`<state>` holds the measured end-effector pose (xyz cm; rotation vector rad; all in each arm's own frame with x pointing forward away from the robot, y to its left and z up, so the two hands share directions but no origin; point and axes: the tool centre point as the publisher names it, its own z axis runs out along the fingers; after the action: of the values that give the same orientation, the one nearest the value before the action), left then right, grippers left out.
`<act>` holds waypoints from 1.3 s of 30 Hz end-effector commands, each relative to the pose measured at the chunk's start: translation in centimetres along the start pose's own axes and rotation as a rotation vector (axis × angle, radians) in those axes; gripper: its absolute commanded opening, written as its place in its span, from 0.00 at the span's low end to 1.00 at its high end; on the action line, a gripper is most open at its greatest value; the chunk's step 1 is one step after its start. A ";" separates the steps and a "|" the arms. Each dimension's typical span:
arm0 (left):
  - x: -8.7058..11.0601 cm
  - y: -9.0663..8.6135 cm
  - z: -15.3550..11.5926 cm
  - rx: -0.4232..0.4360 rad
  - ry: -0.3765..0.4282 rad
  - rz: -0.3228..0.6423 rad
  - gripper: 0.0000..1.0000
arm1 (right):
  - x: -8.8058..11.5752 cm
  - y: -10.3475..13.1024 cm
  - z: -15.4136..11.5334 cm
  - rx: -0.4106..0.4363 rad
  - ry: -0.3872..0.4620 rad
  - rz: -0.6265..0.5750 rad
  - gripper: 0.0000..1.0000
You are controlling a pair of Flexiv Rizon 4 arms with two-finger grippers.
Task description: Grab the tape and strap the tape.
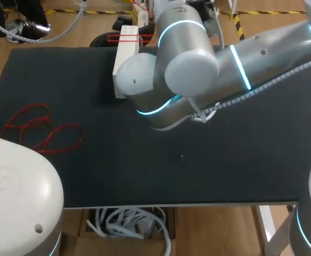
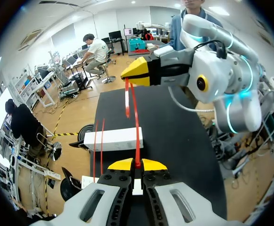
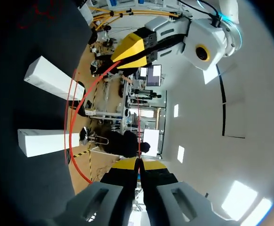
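Left end effector (image 2: 137, 165) is pinched narrow on tape (image 2: 137, 132) running ahead over a box (image 2: 113, 139). Right end effector (image 3: 137, 162) faces it beyond the box, clamping the tape too.

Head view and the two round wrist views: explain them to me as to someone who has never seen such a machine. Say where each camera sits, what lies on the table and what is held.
This is a robot with two arms. The head view looks down from above and behind. The right arm stretches over the black table, and the left arm shows at the lower left. On the table are two white blocks and loose red loops. Each round picture comes from a camera on one wrist, looking along its two yellow-tipped fingers. The left gripper and the right gripper both pinch the same red tape, which runs from one to the other.
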<state>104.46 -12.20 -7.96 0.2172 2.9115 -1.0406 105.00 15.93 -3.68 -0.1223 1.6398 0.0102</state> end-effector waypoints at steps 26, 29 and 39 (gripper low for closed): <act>0.0 0.0 -0.1 -0.003 0.001 -0.002 0.00 | 1.1 4.2 0.4 -0.014 0.030 -0.056 0.00; 0.0 0.0 -0.1 -0.003 0.001 -0.002 0.00 | 1.1 4.5 0.3 -0.018 0.030 -0.059 0.00; 0.0 0.0 -0.1 -0.003 0.001 -0.002 0.00 | 1.3 5.1 0.3 -0.024 0.030 -0.075 0.00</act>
<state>104.46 -12.19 -7.96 0.2172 2.9116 -1.0406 104.77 20.78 -5.44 -0.2027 1.6623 -0.0240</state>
